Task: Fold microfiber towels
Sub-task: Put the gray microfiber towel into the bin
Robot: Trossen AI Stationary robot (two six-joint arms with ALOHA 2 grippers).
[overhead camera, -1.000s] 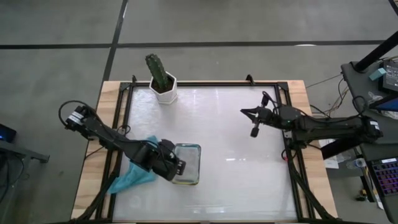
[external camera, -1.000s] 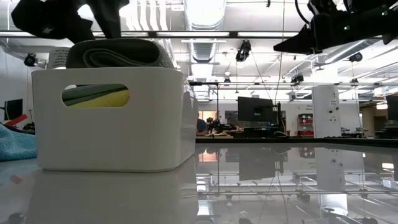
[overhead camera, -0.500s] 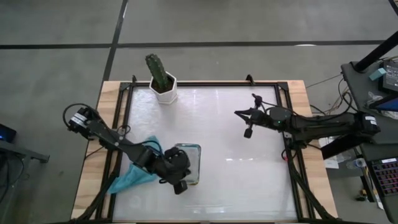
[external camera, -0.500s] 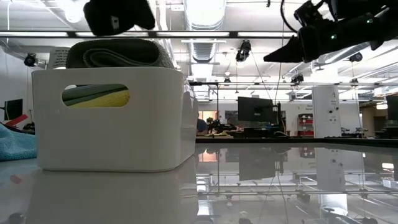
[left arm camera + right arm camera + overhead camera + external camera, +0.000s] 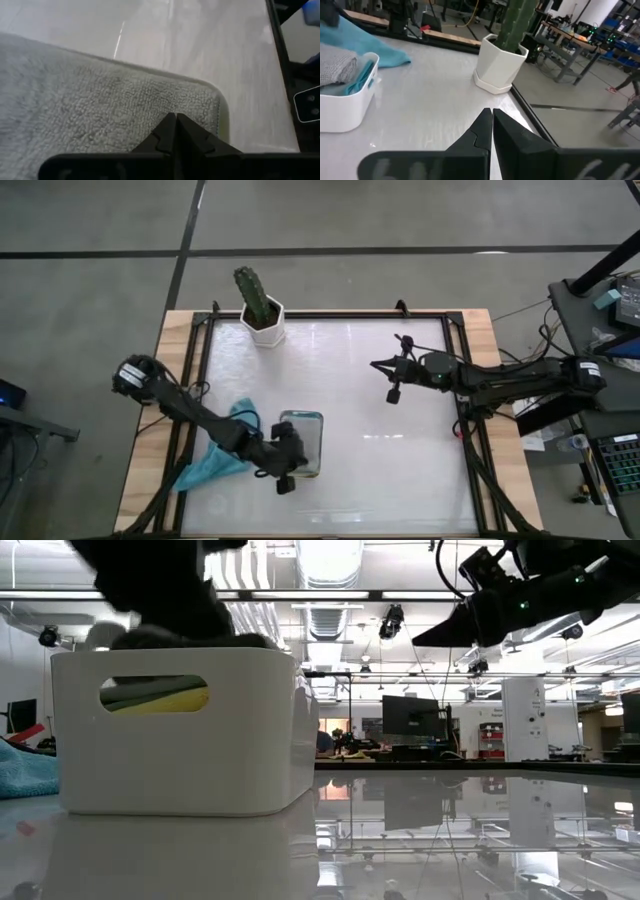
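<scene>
A white tray (image 5: 180,755) stands at the table's near left and holds stacked microfiber towels. A grey towel (image 5: 90,95) lies on top, and yellow and green ones (image 5: 165,695) show through the handle hole. My left gripper (image 5: 176,118) is shut, tilted down onto the grey towel inside the tray (image 5: 312,442). A teal towel (image 5: 212,460) lies crumpled on the table left of the tray. My right gripper (image 5: 393,393) is shut and hovers level over the table's right half, holding nothing. My left gripper presses its shut fingertips (image 5: 170,131) onto the top face of the grey towel (image 5: 150,107), near one corner of the tray. It comes slanting down from the table's left. The towel lies flat on the stack in the tray.
A potted cactus (image 5: 260,308) stands at the far left of the table. A black frame (image 5: 462,420) runs around the white tabletop. Bare tabletop lies between the tray and my right gripper and along the near right.
My left gripper has shut, rolled about its own line and sunk onto the grey towel in the tray. The towel's bulge above the rim now sits lower. My right gripper has drifted a little toward the table's left, staying shut.
</scene>
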